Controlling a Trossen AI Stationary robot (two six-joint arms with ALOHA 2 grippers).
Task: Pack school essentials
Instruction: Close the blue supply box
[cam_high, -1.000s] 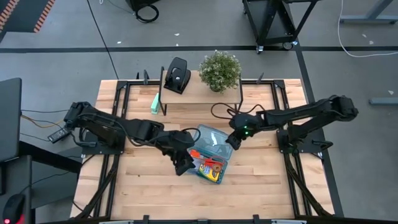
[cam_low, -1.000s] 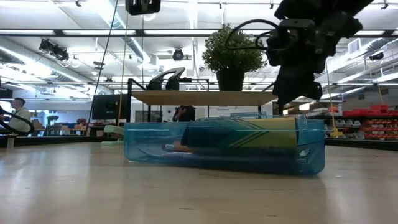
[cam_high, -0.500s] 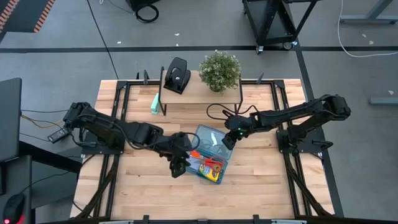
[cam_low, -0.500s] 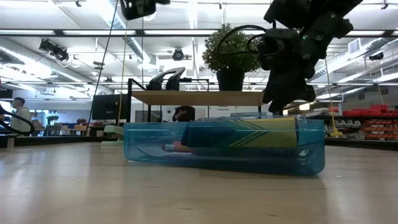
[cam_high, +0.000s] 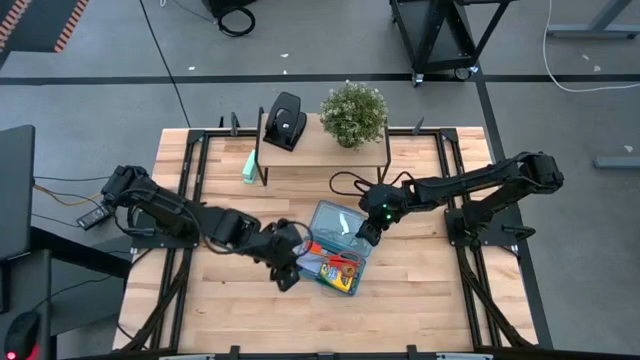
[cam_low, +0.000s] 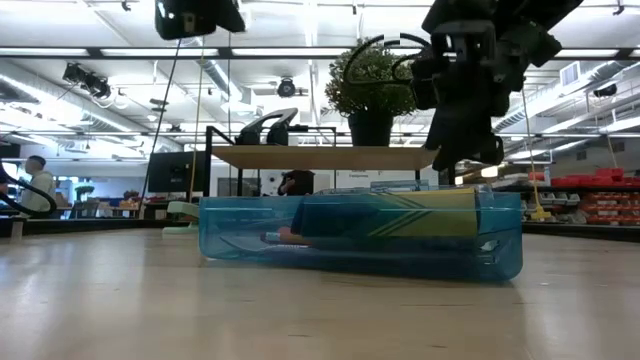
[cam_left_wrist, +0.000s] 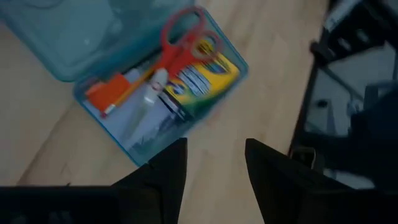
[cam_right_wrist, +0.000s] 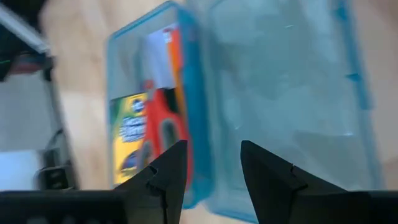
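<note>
A clear blue case (cam_high: 336, 245) lies open in the middle of the table, seen side-on in the low view (cam_low: 360, 235). Its tray (cam_left_wrist: 134, 140) holds red-handled scissors (cam_left_wrist: 180, 43), a yellow-green crayon box (cam_left_wrist: 202, 78), a small orange piece (cam_left_wrist: 102, 96) and a pale pad. The empty lid (cam_right_wrist: 280, 93) lies flat on the far side. My left gripper (cam_high: 285, 270) is open, above the table at the tray's left. My right gripper (cam_high: 365, 232) is open, above the lid's right edge and clear of it in the low view (cam_low: 465, 150).
A raised wooden shelf (cam_high: 320, 150) at the far side carries a black hole punch (cam_high: 285, 120) and a potted plant (cam_high: 353, 112). A mint-green block (cam_high: 248, 168) lies by the shelf's left leg. Bare wood lies near the front edge.
My left gripper has come down a little beside the case. My right gripper has moved a little toward the table's left, over the lid's right edge. The case has stayed where it was.
</note>
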